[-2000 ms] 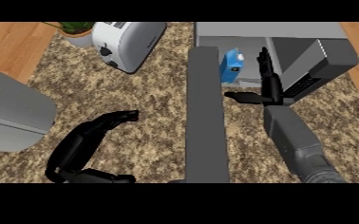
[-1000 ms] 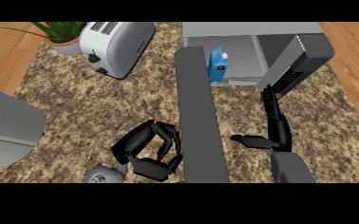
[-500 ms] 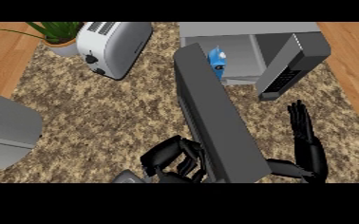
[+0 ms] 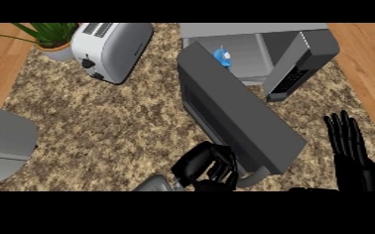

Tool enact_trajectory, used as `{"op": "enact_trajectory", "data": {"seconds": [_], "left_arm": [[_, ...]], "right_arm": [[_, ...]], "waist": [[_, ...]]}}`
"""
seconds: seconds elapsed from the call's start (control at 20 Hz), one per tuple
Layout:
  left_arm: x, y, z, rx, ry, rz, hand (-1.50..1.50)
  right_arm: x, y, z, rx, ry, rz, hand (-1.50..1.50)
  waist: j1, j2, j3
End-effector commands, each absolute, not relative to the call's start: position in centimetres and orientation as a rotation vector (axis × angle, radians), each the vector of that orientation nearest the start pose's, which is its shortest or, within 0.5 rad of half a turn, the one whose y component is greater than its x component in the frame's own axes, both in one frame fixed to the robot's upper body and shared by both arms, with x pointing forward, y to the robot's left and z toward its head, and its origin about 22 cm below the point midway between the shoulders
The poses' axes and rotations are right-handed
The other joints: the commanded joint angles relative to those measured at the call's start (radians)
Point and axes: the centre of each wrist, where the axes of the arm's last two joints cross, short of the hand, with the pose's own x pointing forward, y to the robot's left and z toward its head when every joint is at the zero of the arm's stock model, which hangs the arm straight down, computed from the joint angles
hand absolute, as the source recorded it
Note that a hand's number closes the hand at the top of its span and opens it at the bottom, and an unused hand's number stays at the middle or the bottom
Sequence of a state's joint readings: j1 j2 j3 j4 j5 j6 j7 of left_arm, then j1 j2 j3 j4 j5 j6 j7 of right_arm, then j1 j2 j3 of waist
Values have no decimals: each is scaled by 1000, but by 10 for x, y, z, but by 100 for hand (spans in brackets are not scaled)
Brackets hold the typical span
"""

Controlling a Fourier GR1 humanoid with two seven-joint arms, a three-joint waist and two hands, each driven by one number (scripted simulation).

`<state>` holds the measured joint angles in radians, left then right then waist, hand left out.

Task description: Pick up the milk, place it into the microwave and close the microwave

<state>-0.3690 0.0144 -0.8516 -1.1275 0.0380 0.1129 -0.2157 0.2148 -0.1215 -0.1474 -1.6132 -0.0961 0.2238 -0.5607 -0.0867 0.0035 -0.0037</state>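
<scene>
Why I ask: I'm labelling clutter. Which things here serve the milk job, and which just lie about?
Job:
milk, inside the microwave
microwave door, partly open
left hand, curled at the door's near end

Lying about:
toaster
potted plant
grey object at the left edge
right hand, open, resting at the right edge

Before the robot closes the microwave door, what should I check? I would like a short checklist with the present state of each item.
1. Milk inside the microwave: ok.
2. Milk upright: cannot tell, the door hides most of it.
3. Door closed: not ok, it stands half open.
4. Left robot hand at the door's free end: ok.
5. Right robot hand apart from the door: ok, open near the right edge.
</scene>
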Motion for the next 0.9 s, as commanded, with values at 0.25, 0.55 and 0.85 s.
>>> {"op": "enact_trajectory", "data": {"seconds": [0.25, 0.55, 0.85], "left_arm": [[231, 10, -26, -443, -1659, -677, 150], [254, 1, -6, -416, -1746, -614, 150], [281, 0, 9, -341, -1750, -520, 150]], "right_arm": [[178, -314, 19, 134, -2034, 102, -150], [185, -311, 46, 266, -2046, 243, -150], [185, -304, 62, 357, -2071, 269, -150]], "waist": [[-58, 13, -2], [-96, 22, -3], [-150, 33, -4]]}}
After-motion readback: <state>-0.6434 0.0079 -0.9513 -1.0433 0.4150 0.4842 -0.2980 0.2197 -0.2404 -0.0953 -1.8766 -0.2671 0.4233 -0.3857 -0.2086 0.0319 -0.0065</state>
